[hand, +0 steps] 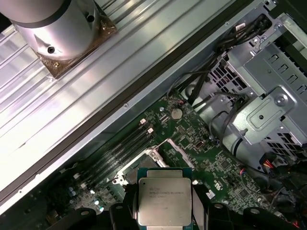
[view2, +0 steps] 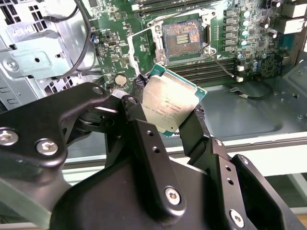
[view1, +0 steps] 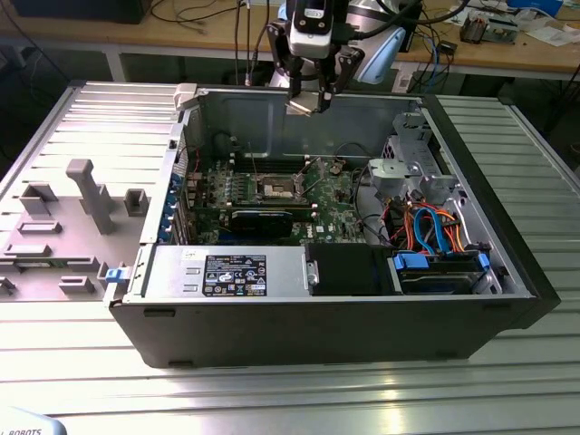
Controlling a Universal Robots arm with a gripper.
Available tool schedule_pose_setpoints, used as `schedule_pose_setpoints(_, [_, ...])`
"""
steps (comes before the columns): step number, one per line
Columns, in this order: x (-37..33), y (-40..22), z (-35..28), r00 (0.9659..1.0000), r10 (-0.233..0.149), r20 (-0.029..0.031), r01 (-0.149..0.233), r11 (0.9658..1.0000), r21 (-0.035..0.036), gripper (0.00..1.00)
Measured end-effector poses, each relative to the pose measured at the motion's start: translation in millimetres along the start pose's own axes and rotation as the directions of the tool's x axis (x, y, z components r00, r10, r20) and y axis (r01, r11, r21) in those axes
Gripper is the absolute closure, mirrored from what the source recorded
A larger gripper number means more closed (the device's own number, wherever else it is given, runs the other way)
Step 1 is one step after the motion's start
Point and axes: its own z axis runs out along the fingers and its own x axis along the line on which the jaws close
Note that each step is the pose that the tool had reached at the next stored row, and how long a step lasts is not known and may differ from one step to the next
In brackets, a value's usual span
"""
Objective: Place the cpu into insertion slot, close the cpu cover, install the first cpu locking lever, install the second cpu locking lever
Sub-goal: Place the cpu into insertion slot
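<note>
Here the gripper (view1: pixel 308 94) is clamped on the square cpu (view2: pixel 168 105) by two opposite edges, silver top upward, held high near the case's (view1: pixel 507 227) far wall, well above the insertion slot (view2: pixel 183 40).

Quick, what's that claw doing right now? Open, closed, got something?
Claw: closed on the cpu, held in the air, apart from the insertion slot.

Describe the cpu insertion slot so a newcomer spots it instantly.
Look inside the open black computer case, at the green circuit board on its floor. Near the board's middle sits the insertion slot, a small square socket; unlike the long black slots beside it, it has a dark centre and silver metal rim.
</note>
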Motion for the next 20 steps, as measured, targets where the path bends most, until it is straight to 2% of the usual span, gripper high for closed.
schedule_pose_setpoints(11, [0.0,-0.1,0.7,0.9982,0.060,0.0050,-0.060,0.9982,-0.0014,0.46])
schedule_pose_setpoints(20, [0.0,-0.1,0.9,0.9936,0.113,0.0094,-0.113,0.9936,-0.0027,0.46])
